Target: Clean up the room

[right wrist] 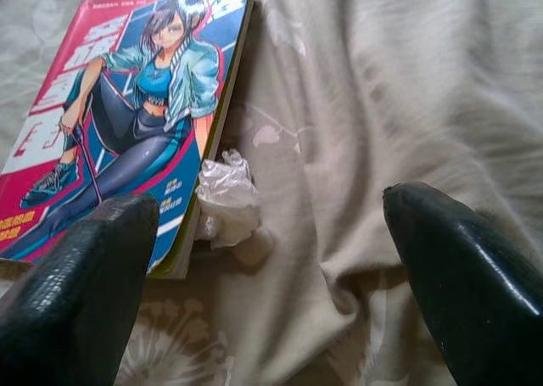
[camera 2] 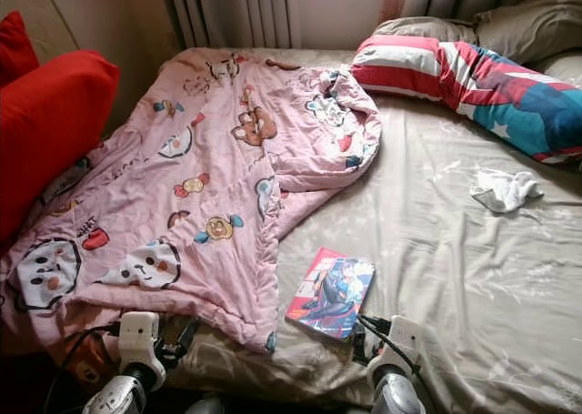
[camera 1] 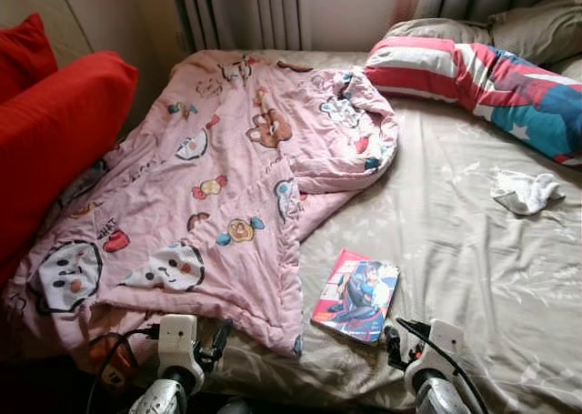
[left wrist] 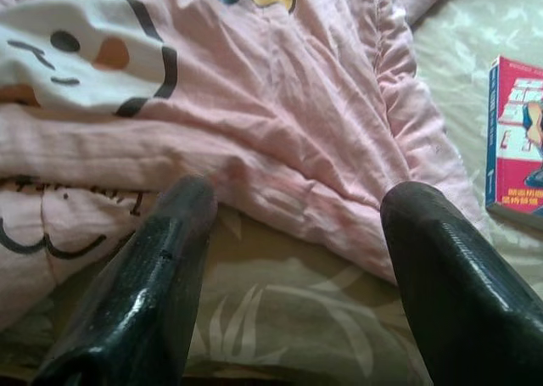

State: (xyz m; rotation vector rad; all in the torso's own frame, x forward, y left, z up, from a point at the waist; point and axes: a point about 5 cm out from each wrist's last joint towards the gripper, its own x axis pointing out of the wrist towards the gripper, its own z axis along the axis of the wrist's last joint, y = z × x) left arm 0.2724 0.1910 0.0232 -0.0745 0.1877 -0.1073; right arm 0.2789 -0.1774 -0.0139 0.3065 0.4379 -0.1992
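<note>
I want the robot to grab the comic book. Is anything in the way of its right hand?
Nothing visible blocks it. The right end effector is open just short of the book, with only bare sheet and a small crumpled wrapper by the book's edge.

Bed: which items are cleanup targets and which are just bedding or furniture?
To tidy:
- crumpled pink blanket
- comic book
- white cloth
- small plastic scrap beside the comic book

Just there:
- red cushions
- striped pillow
- beige bedsheet
- curtains
</note>
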